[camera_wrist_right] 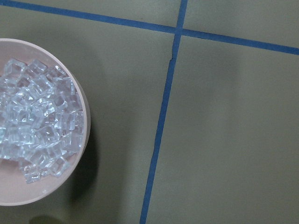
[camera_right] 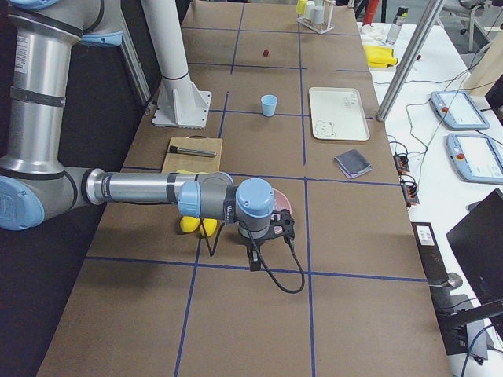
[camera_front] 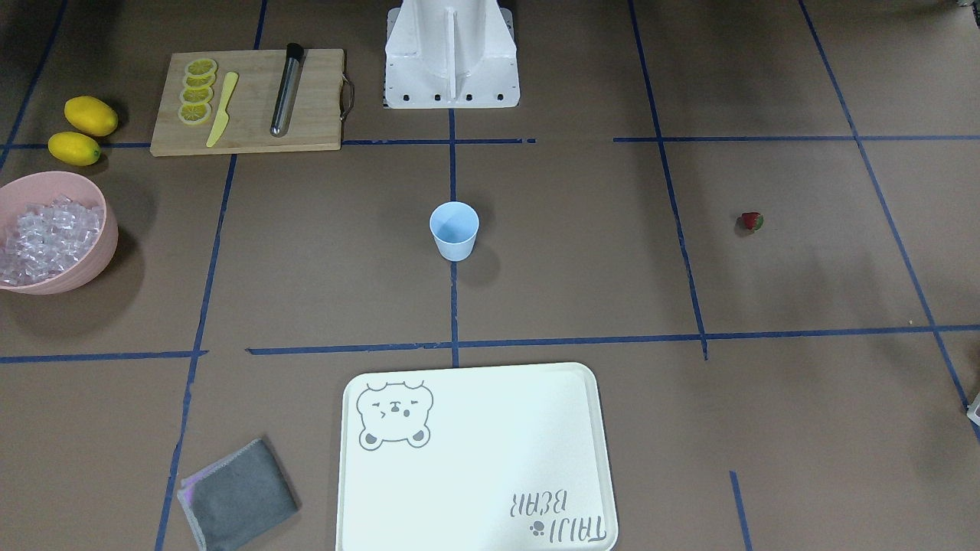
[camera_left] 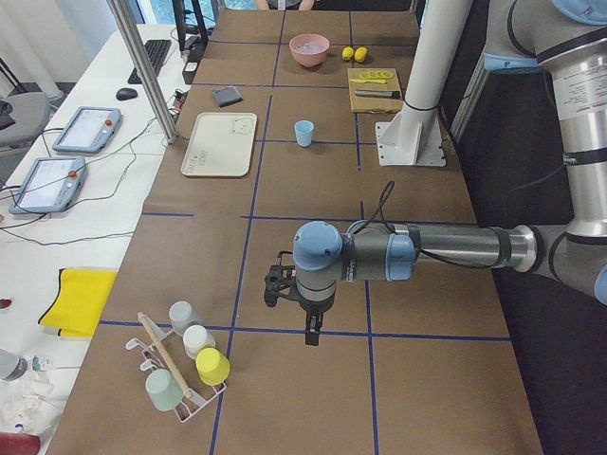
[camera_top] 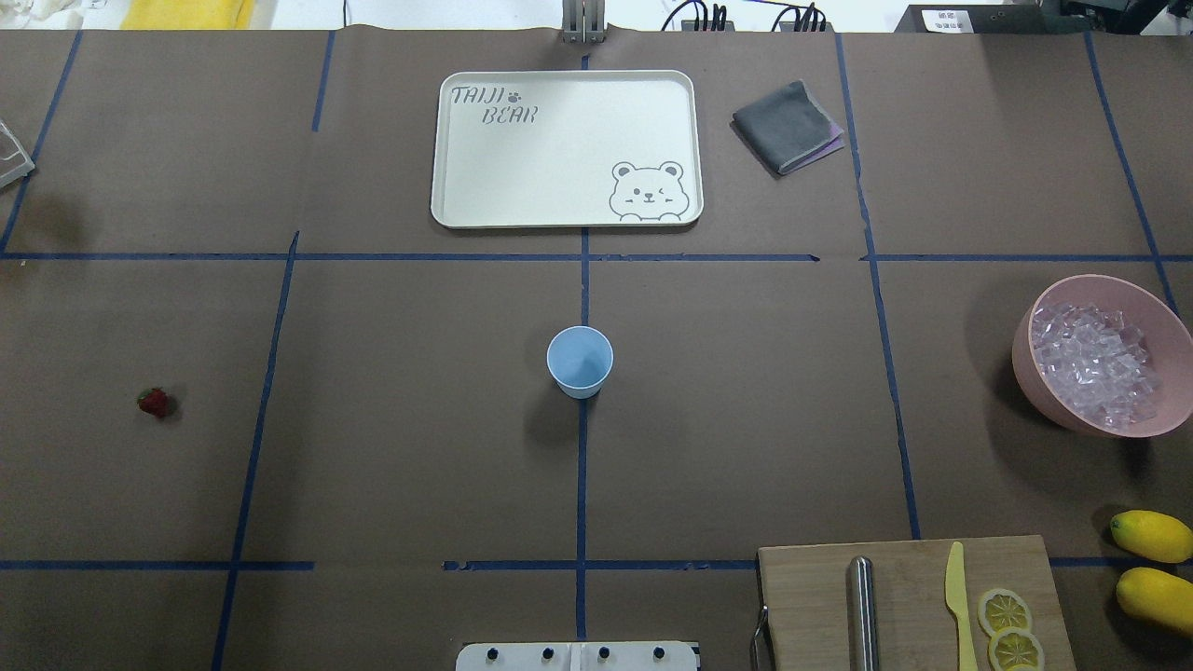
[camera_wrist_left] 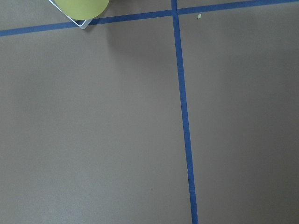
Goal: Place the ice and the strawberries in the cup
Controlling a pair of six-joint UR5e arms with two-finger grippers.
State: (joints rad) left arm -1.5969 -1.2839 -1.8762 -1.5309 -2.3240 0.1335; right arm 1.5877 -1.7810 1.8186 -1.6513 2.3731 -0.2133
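Note:
The pale-blue cup [camera_front: 454, 229] [camera_top: 580, 361] stands upright and empty at the table's centre. A red strawberry [camera_front: 751, 222] [camera_top: 154, 402] lies alone on the robot's left side. Ice [camera_front: 46, 237] [camera_top: 1095, 363] [camera_wrist_right: 37, 126] fills a pink bowl [camera_top: 1025, 326] on the robot's right. My left gripper [camera_left: 311, 334] hangs over bare table far out at the left end, showing only in the exterior left view. My right gripper [camera_right: 253, 261] hangs beside the bowl, showing only in the exterior right view. I cannot tell whether either is open or shut.
A cutting board [camera_front: 306, 115] carries lemon slices, a yellow knife and a metal tube, with two lemons [camera_front: 90, 115] beside it. A white tray [camera_front: 475, 459] and a grey cloth [camera_front: 237, 496] lie on the operators' side. A rack of cups [camera_left: 185, 365] stands at the left end.

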